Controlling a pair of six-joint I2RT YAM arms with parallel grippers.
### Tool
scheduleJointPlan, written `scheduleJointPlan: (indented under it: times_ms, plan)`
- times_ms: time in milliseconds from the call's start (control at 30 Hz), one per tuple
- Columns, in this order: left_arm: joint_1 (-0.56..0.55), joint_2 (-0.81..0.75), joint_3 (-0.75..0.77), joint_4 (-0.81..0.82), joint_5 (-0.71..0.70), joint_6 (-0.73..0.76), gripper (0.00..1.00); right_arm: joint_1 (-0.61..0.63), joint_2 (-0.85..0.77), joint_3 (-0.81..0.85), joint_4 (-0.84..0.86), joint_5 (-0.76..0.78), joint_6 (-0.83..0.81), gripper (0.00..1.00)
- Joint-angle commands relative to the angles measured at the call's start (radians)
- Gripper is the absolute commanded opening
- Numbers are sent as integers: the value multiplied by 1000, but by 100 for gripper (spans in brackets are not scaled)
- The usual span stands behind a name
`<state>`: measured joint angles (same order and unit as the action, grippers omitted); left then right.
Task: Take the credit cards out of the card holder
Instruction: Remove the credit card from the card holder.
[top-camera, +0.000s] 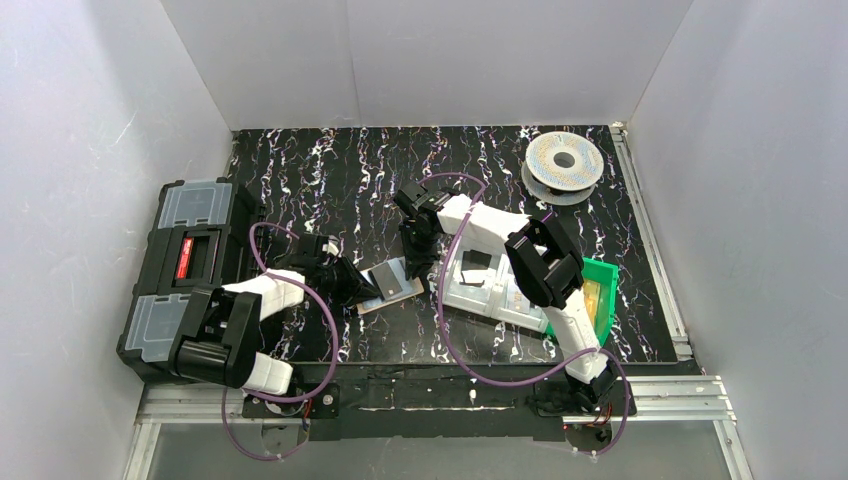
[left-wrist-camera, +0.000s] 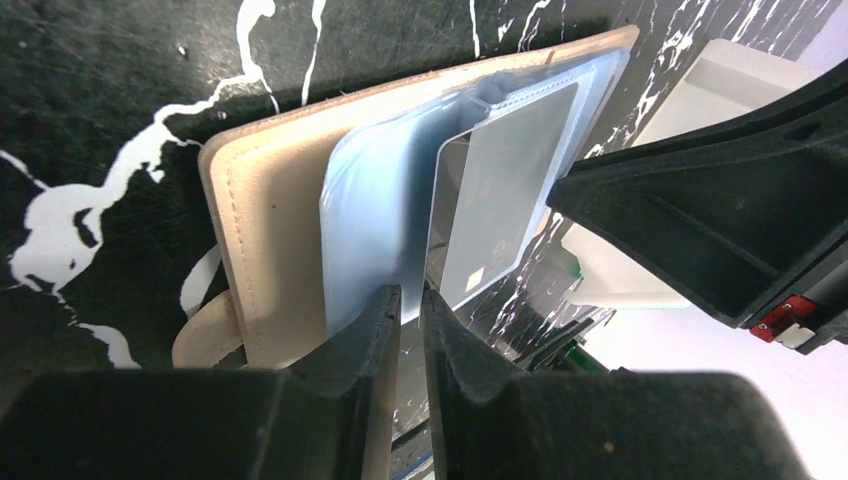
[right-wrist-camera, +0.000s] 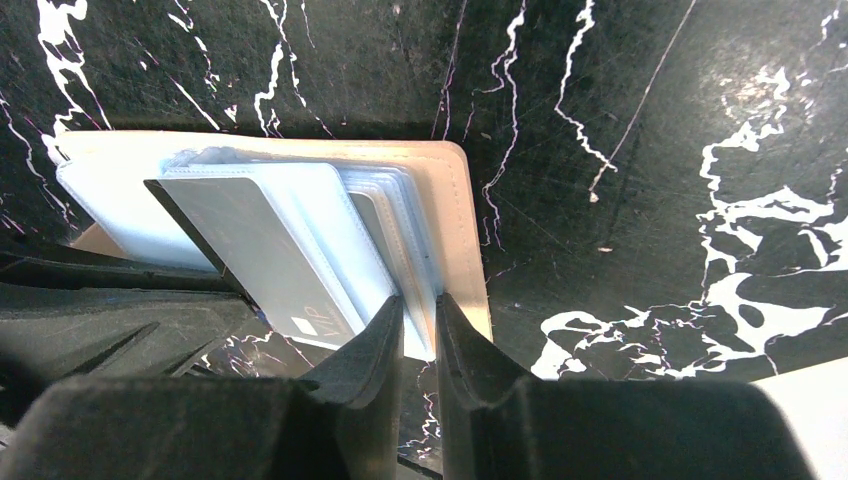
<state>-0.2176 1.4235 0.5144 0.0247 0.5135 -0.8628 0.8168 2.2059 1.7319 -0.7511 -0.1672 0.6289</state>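
Tan, leather-like, the card holder (top-camera: 392, 284) lay open on the black marbled table (top-camera: 330, 180) between your two arms, with its clear plastic sleeves fanned upward. One silvery credit card (left-wrist-camera: 495, 190) stood partway out of its sleeve, tilted towards the left gripper (left-wrist-camera: 410, 305). That gripper's jaws stood a sliver apart with the card's lower corner at the gap. You could not tell whether they gripped it or merely framed it. The right gripper (right-wrist-camera: 420, 315) was clenched on the sleeve edges, which looked to be pinning the holder down. You should have expected the card to be light, stiff and slick, and the sleeves soft and clingy. The place to take hold was the bared edge, pads flat on both faces, drawing along the sleeve; otherwise the whole wallet would likely have lifted too.
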Motion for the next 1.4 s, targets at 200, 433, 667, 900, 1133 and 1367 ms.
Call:
scheduleJointPlan:
  times_ms: [200, 433, 667, 900, 1133, 1367]
  plan:
    - [3, 26, -56, 128, 55, -55, 15, 1, 91, -57, -23, 94, -22, 22]
    - [2, 46, -63, 185, 76, -82, 16, 1, 95, -55, -23, 91, -23, 22]
    - [2, 60, -71, 237, 95, -98, 15, 1, 100, -55, -23, 89, -23, 22]
    - [2, 84, -72, 258, 101, -105, 13, 1, 103, -54, -24, 89, -24, 22]
    - [2, 58, -64, 208, 82, -95, 0, 1, 105, -56, -24, 88, -24, 21]
    - [4, -49, 50, -161, -83, 29, 0, 1, 105, -61, -21, 86, -24, 21]
